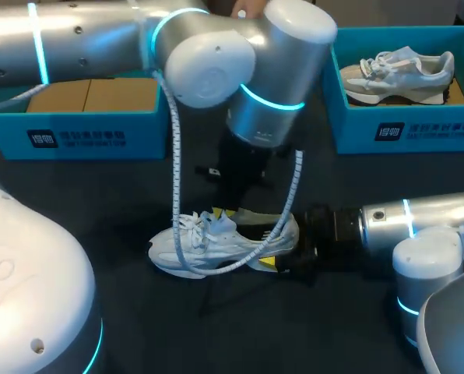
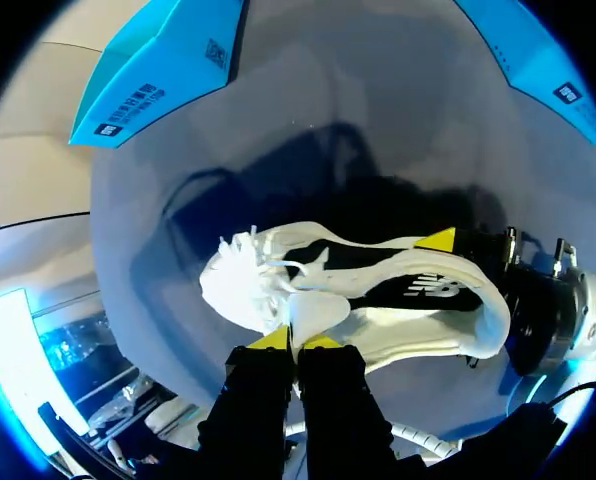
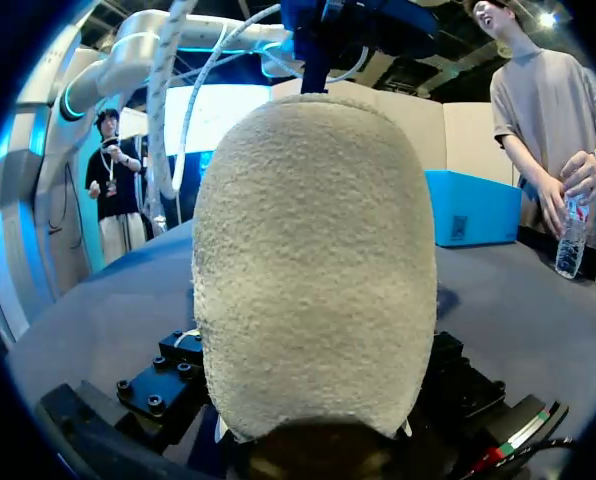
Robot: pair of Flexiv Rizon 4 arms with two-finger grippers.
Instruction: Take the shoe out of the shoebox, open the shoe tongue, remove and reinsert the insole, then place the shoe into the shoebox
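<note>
**Both claws on the shoe, out of the box**

Here we are. My left claw [image 2: 295,342] is down over the white shoe [image 1: 216,241], its yellow tips drawn narrow and nipped on the edge of the tongue [image 2: 316,308], one tip on each face of the flap. The laces [image 2: 248,255] lie in a tangle just ahead of that claw, toward the toe.

At the other end, my right claw [image 1: 265,240] lies low along the dark surface [image 1: 138,312] with the heel [image 3: 308,270] between its fingers. One yellow fingertip [image 2: 438,240] presses the far side of the collar and the other shows on the near side by the sole, so this claw grips the shoe across the back. From that wrist the fuzzy grey heel rises straight ahead of the claw and blocks the middle of the view.

The shoe rests on the surface between the two claws, toe pointing away from the right one.

Two blue shoeboxes sit well beyond the left claw, apart from the shoe. One [image 1: 76,136] is off to my left with brown cardboard [image 1: 92,95] showing inside. The other [image 1: 403,128] is off to my right, with a second pale shoe [image 1: 399,74] lying in it.
</note>
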